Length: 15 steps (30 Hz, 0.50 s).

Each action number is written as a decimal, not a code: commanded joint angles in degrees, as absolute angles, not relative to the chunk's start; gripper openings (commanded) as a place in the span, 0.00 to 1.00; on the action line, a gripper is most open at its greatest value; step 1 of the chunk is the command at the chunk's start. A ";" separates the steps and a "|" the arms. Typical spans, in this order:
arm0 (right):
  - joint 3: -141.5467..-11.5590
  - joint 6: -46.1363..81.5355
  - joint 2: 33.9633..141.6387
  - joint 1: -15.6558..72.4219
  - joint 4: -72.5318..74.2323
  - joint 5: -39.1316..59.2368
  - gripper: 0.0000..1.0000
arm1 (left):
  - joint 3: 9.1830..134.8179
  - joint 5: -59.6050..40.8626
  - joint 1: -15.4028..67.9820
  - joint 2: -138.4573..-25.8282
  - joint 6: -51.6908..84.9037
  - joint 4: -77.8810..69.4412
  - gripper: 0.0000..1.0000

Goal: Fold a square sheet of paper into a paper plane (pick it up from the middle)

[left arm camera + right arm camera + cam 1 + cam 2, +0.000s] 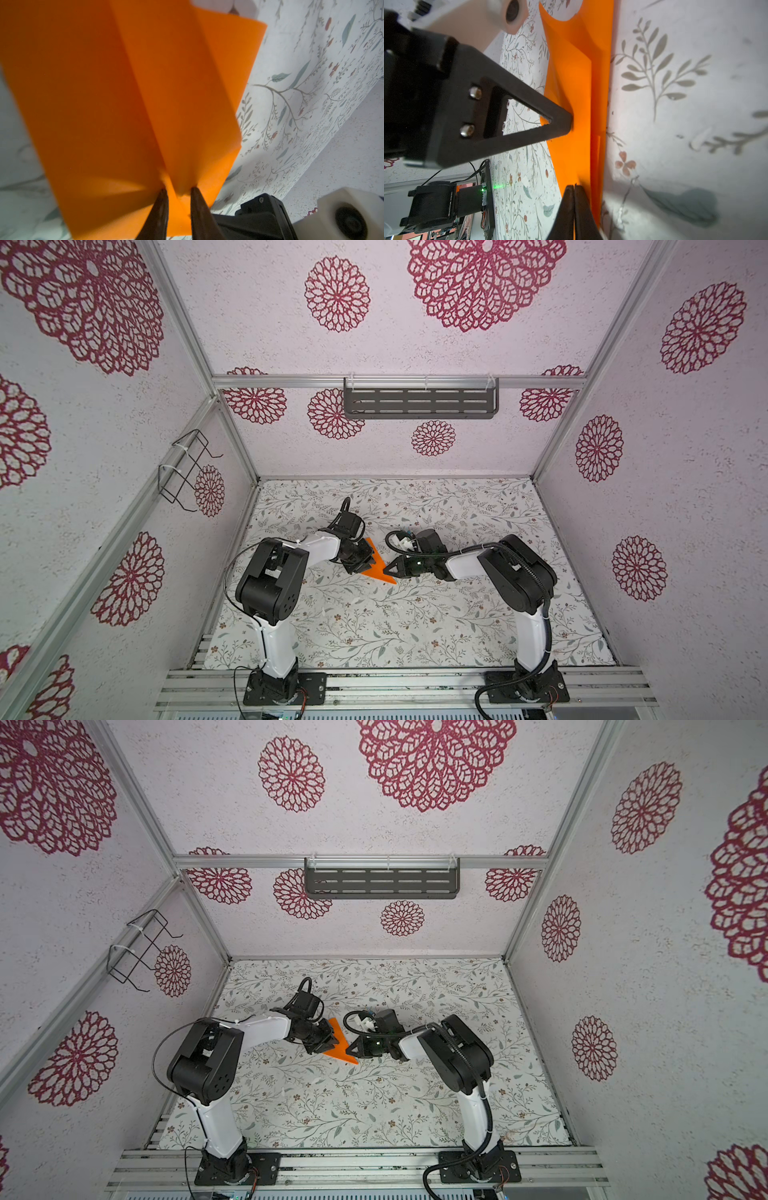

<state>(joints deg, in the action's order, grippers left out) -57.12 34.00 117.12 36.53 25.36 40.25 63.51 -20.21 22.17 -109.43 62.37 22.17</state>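
Left pincer [178, 190] is part open at the paper plane's fold; right pincer [574, 186], closed, touches its edge.

The floral-print table [415, 626] has the orange paper plane [376, 567] touching it near the middle.

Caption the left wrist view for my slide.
Left gripper part open at the folded orange paper plane's crease, floral tabletop behind.

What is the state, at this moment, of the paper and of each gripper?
orange paper: folded to a sharp point, creased, one flap raised.
left gripper: part open at a fold of the orange paper.
right gripper: shut, tips at the orange paper's edge; hold unclear.
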 commanded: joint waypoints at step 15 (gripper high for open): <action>-56.60 32.15 117.88 36.12 22.81 39.39 0.08 | 61.78 -15.99 22.16 -116.25 61.86 29.53 0.22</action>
